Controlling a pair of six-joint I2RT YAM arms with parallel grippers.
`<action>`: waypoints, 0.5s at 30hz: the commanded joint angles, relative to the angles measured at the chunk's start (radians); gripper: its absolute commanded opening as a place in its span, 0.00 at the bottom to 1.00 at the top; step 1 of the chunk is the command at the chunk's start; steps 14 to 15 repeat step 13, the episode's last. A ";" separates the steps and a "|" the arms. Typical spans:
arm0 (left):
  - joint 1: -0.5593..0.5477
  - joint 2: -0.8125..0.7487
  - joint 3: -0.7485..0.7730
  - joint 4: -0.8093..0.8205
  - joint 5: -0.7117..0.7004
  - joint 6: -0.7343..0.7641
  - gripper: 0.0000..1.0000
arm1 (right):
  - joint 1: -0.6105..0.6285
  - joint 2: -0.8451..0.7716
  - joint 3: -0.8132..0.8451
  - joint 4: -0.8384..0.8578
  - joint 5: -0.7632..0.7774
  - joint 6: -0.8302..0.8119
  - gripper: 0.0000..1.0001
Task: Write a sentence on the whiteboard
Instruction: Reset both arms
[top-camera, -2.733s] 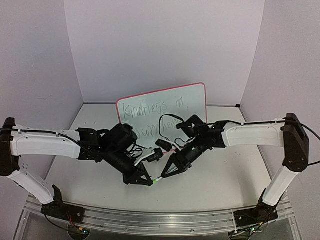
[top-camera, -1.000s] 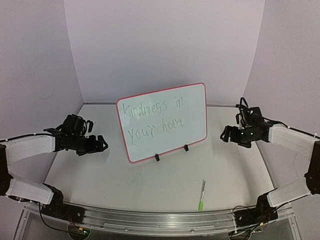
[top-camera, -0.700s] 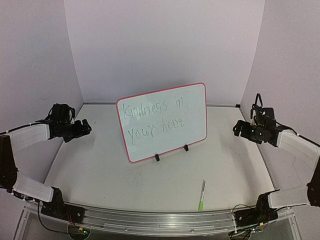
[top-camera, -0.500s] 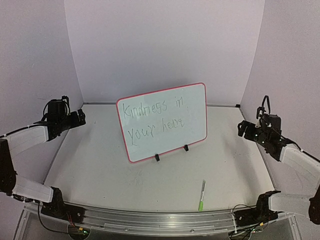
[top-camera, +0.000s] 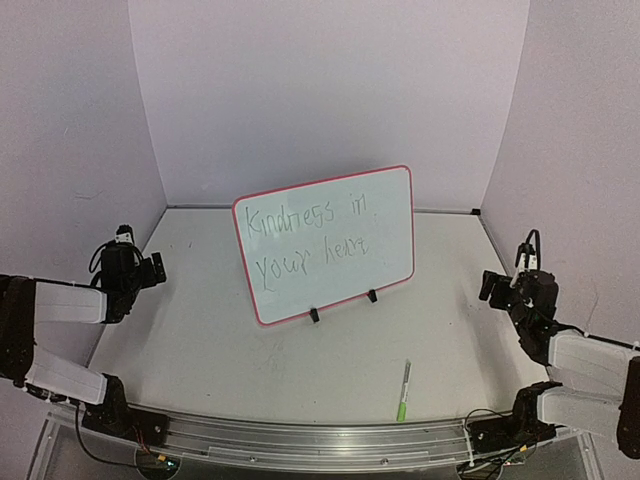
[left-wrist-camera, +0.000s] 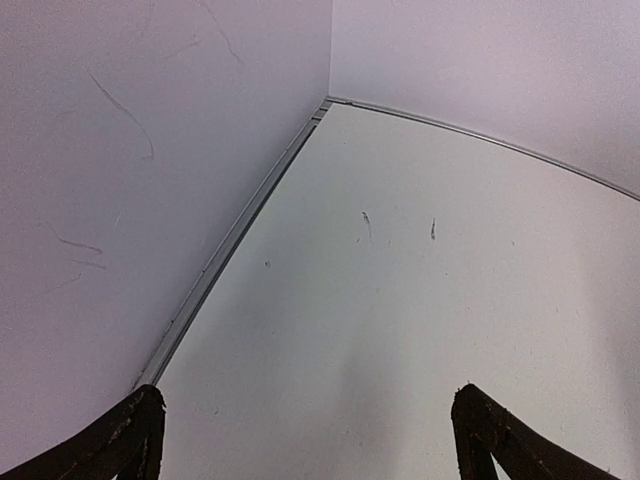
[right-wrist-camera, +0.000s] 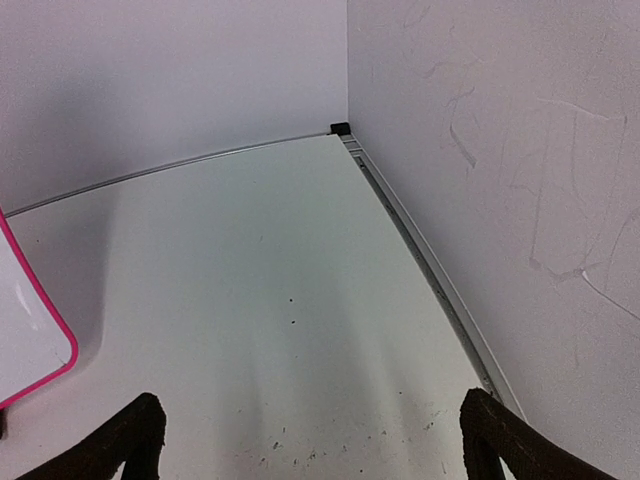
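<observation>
The whiteboard (top-camera: 325, 243), white with a thin pink-red rim, stands tilted on black clips at the table's middle. On it the sentence (top-camera: 305, 238) runs in thin green handwriting over two lines. A corner of the whiteboard (right-wrist-camera: 30, 345) shows at the left edge of the right wrist view. My left gripper (top-camera: 150, 268) is pulled back near the left wall, open and holding nothing, and in its wrist view the left gripper (left-wrist-camera: 305, 425) spans bare table. My right gripper (top-camera: 490, 285) sits far right, and the right gripper (right-wrist-camera: 310, 435) is open over bare table in its own view.
A green-tipped marker (top-camera: 404, 390) lies on the table near the front, right of centre. Lilac walls (top-camera: 330, 90) close the back and both sides. An aluminium rail (top-camera: 300, 440) runs along the near edge.
</observation>
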 joint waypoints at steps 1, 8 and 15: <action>0.000 0.014 0.010 0.121 -0.025 0.009 0.99 | -0.003 0.006 -0.007 0.141 0.047 -0.053 0.98; -0.001 0.018 0.006 0.121 -0.006 0.003 0.99 | -0.003 -0.001 -0.013 0.141 0.030 -0.046 0.98; -0.001 0.014 0.006 0.120 -0.007 -0.001 0.99 | -0.002 -0.016 -0.019 0.141 0.031 -0.046 0.98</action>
